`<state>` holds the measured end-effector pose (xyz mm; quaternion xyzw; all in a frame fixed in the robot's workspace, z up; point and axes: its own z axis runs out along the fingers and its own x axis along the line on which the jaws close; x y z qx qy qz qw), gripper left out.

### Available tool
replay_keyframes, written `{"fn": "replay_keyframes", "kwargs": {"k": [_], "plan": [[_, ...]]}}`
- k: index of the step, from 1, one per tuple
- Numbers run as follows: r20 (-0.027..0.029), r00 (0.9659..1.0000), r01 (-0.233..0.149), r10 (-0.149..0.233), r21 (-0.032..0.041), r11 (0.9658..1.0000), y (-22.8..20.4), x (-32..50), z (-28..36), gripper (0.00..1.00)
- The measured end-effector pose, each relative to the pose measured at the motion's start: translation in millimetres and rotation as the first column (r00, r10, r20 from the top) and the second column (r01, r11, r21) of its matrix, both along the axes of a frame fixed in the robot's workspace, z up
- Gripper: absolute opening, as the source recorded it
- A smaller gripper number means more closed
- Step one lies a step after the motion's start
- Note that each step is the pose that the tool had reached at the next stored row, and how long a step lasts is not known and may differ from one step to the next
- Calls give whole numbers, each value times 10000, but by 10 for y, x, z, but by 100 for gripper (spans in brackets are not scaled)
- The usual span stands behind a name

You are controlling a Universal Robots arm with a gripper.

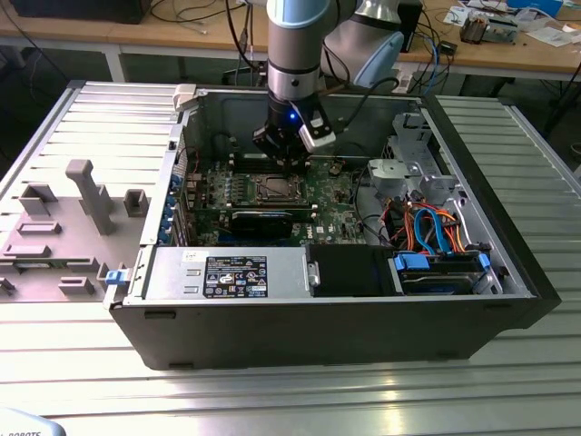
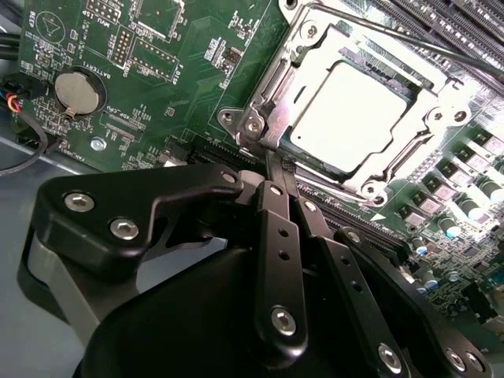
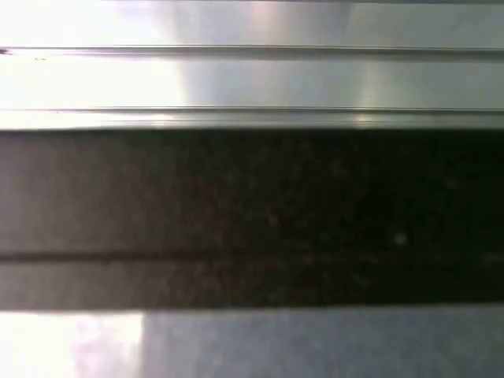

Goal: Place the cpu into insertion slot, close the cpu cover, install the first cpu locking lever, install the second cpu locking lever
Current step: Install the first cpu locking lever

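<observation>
In the exterior view the single gripper (image 1: 289, 162) hangs inside the open computer case (image 1: 508, 272), just beyond the far edge of the insertion slot (image 1: 272, 189) on the green motherboard (image 1: 327, 195), and the case stands on the ribbed metal surface (image 1: 91, 118). In the second wrist view the jaws are pressed together with nothing between them, their tips touching the near corner of the cpu cover (image 2: 272, 102). One cpu (image 2: 354, 114) sits in the slot under the one closed cover, straight ahead of the jaws, and one thin locking lever (image 2: 394, 35) runs long along the cover's far side.
</observation>
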<state>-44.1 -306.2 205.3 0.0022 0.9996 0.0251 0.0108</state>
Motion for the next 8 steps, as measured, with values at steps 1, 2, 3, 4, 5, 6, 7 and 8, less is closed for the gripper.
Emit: {"fn": "replay_keyframes", "kwargs": {"k": [1, 2, 3, 4, 5, 6, 7, 8], "plan": [[0, 10000, 0, 0, 0, 10000, -2, 0, -1, 11], [0, 10000, 1, -1, 0, 10000, -5, 0, -1, 11], [-1, 10000, 0, 0, 0, 10000, -7, 0, -2, 11], [0, 10000, 1, -1, -2, 10000, -9, 0, -3, 11], [-2, 10000, 2, -2, -7, 10000, -10, -1, -4, 11], [-2, 10000, 1, -1, -11, 10000, -11, -1, -5, 11], [-3, 10000, 1, -1, -15, 10000, -11, -1, -7, 11], [-2, 10000, 0, 0, -20, 10000, -11, 0, -9, 11]]}}
